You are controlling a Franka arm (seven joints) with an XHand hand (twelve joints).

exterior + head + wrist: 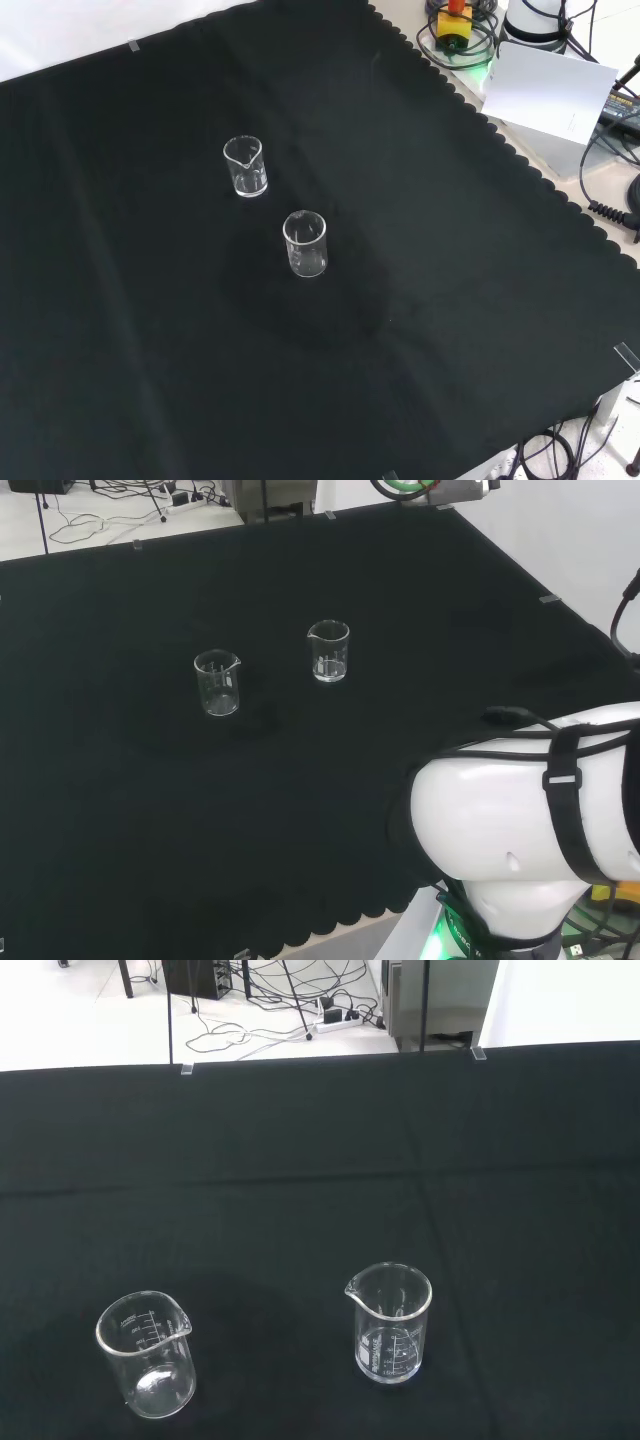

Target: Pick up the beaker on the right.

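In the head view the arm's big white link (520, 830) is cut off by the right and bottom edges and hides the near right corner of the black cloth (150, 810). The print on the 2 beakers (328, 651) (217, 683) is too small to tell.

Even, bright light; faint glints on the beakers (392, 1322).

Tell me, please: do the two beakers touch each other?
Apart. The head view shows black cloth between the left beaker and the right beaker.
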